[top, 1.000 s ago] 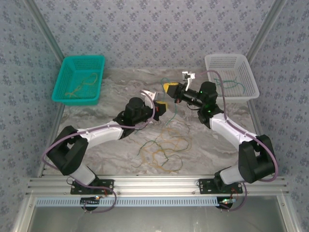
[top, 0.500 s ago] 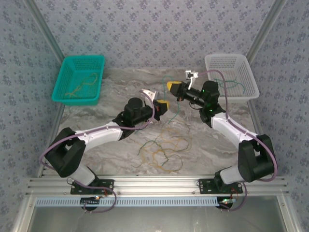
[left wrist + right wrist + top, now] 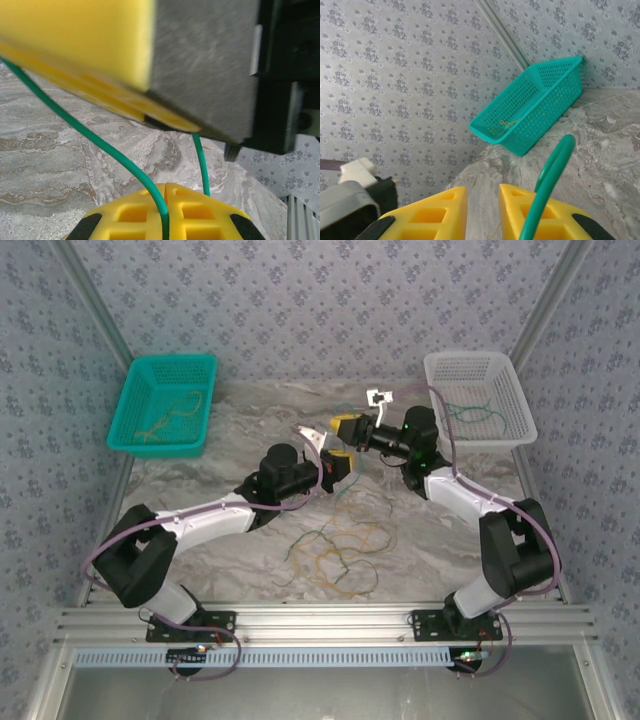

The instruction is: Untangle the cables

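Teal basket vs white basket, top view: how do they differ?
Contents: the teal basket holds orange-tan cables; the white basket holds green cables.
Position: the teal basket sits at the far left, the white basket at the far right.
Colour: one teal, one white.
Shared: both are rectangular perforated baskets with flared walls, standing upright.

A blurred yellow-grey shape (image 3: 150, 60) hid the cable (image 3: 92, 140) along the left wrist view's top. The right wrist view's bottom edge cut off the blurred cable (image 3: 550, 175).
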